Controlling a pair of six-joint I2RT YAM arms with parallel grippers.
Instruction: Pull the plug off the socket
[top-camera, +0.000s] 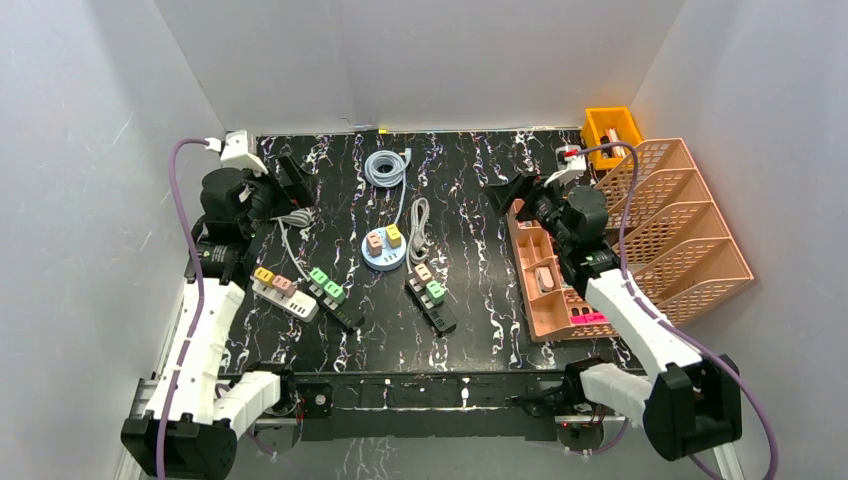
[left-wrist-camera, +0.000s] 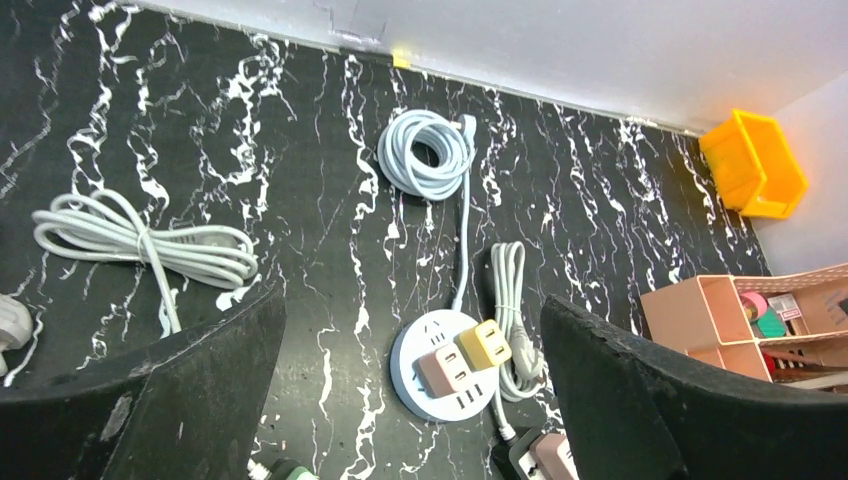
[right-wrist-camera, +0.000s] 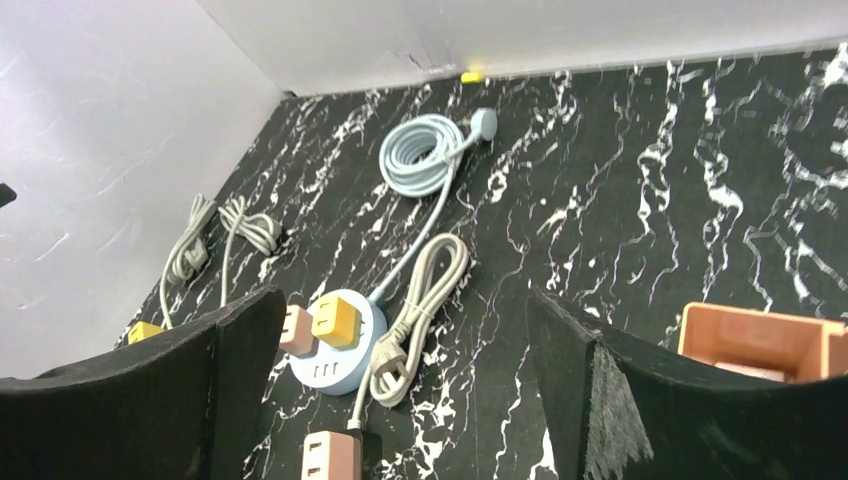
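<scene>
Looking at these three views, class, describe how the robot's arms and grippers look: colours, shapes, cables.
The left arm and right arm have white links with black joints. A purple cable runs along each to a white camera block at the wrist. The left gripper and right gripper are black, with broad, wedge-shaped fingers.

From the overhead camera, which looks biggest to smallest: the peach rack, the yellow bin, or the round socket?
1. Peach rack
2. Yellow bin
3. Round socket, which looks clearly smaller than the bin
</scene>
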